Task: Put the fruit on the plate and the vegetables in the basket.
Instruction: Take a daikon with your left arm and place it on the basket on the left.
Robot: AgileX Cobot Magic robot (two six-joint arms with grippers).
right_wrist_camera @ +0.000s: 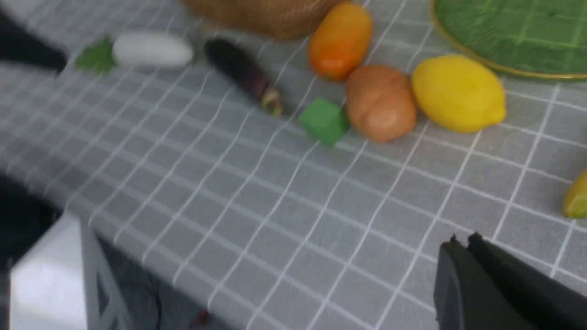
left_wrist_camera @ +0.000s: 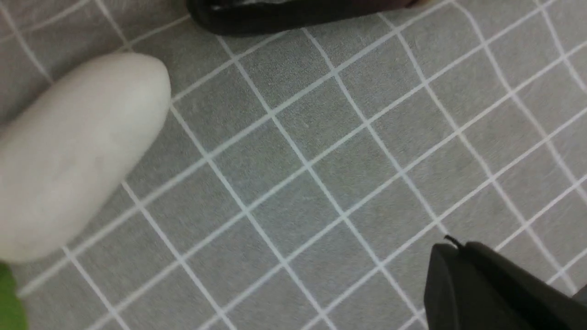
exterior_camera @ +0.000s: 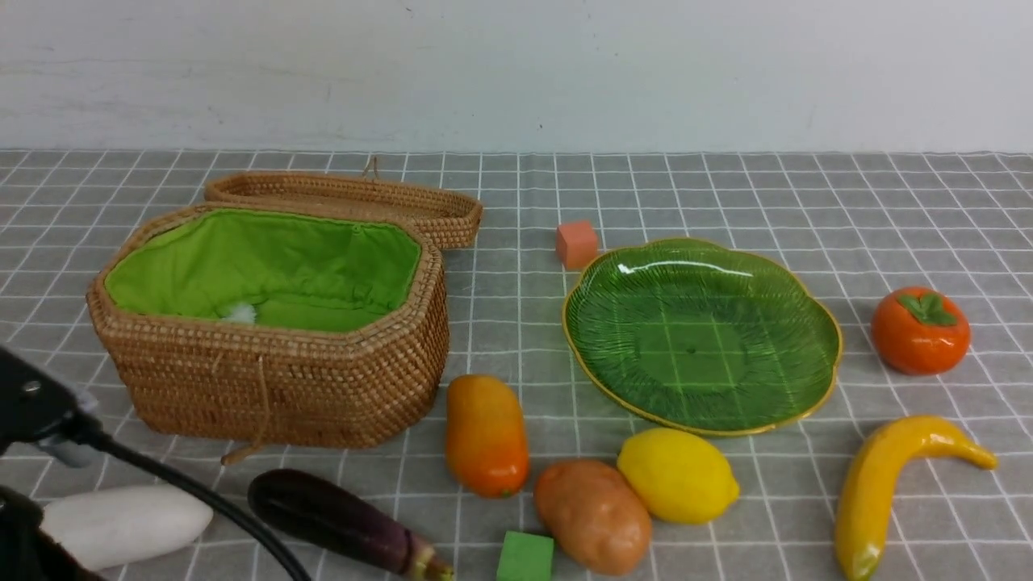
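White radish lies nearest on the checked cloth, beside the left gripper, which is shut, while the right gripper is almost shut. It is best gripped across its middle, then lifted high over the rim of the wicker basket behind.

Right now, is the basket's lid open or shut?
Open: the lid lies flipped back behind the basket, its green lining exposed.

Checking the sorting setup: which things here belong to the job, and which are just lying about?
Job: lemon, banana, mango, persimmon, radish, eggplant, potato, plate, basket.
Lying about: orange cube, green cube.
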